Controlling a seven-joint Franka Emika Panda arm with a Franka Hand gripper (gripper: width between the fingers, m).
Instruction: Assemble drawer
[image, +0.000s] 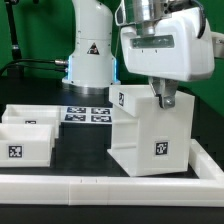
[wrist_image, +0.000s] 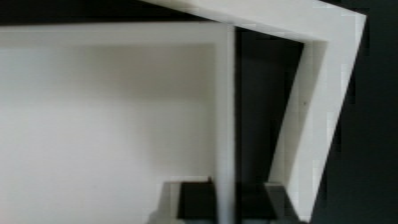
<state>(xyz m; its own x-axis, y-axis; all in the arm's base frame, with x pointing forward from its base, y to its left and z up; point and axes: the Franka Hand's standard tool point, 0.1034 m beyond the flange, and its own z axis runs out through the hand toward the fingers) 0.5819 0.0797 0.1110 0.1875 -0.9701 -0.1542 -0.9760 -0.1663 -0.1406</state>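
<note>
Along the lower edge of the exterior view, a long white rail (image: 100, 190) is seen on the black counter (image: 85, 150). Behind it, two shallow trays (image: 25, 145) are placed at the frame's left, and the tagged housing (image: 150, 135) is stood right of centre. The pincer (image: 162, 97) is set narrow, its fingers (wrist_image: 192, 205) clamped either side of the housing's upper wall. Farther back, the marker board (image: 88, 113) is laid flat.

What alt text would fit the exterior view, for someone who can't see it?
A white robot arm's claw grips the top wall of a large white plastic cube-like housing on a black table. Two shallow white plastic trays sit at the exterior view's left, a flat tagged marker board behind, a long low white rail in front.
</note>
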